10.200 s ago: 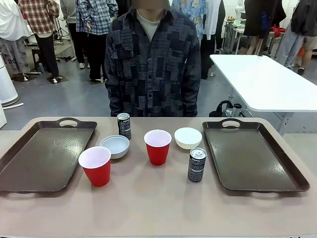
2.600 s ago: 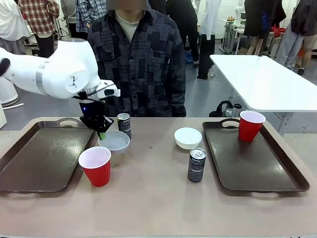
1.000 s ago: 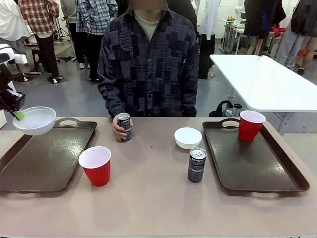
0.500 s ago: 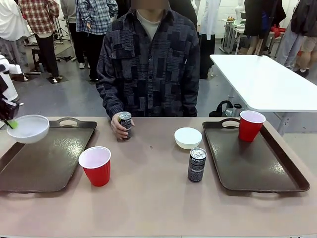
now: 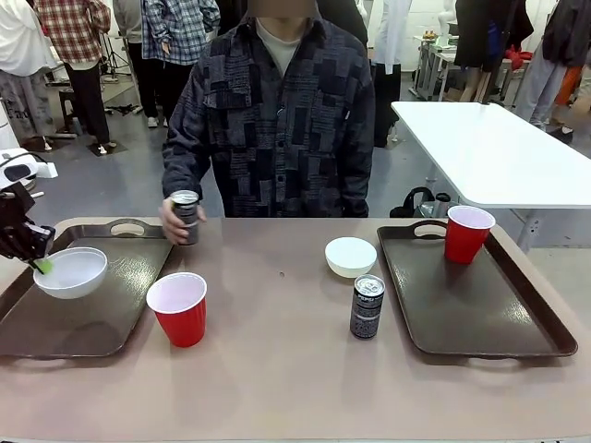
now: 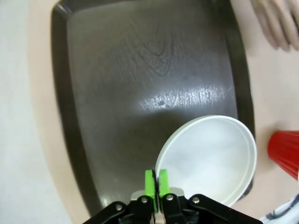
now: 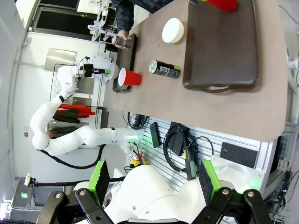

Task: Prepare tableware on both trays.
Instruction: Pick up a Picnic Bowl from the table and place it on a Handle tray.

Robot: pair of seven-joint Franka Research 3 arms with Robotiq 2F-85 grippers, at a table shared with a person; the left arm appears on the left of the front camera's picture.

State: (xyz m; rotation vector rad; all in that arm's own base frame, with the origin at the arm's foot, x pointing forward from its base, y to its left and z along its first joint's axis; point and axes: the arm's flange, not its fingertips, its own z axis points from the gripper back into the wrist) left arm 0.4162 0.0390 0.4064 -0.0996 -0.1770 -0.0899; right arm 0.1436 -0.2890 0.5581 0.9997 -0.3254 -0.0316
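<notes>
Left wrist view: bowl pinched by its rim over the left tray

The left gripper (image 6: 155, 178) is clenched on the white bowl (image 6: 210, 158). Its two green pads (image 6: 149, 179) stand close together with the thin rim between them. From the pads the bowl spreads toward 2 o'clock, so the grip is at the bowl's edge and not at its middle. Under it lies the dark floor of the left tray (image 6: 140, 70).

In the front view this gripper (image 5: 39, 264) is at the tray's 9 o'clock side. The bowl (image 5: 72, 273) reaches from it toward 3 o'clock, low over the tray (image 5: 120, 323); I cannot tell if its bottom touches the floor. My judgement is that the next move is to carry the bowl a little further toward 9 o'clock and nearer over the tray, and only then let go.

Farther out, at 2 o'clock from the bowl, the person's hand (image 5: 170, 224) holds a can (image 5: 186, 217) near the tray's far corner. A red cup (image 5: 177, 307) stands on the table just beside the tray. The right gripper (image 7: 153, 170) is released, its fingers wide apart and well apart from the tableware.
</notes>
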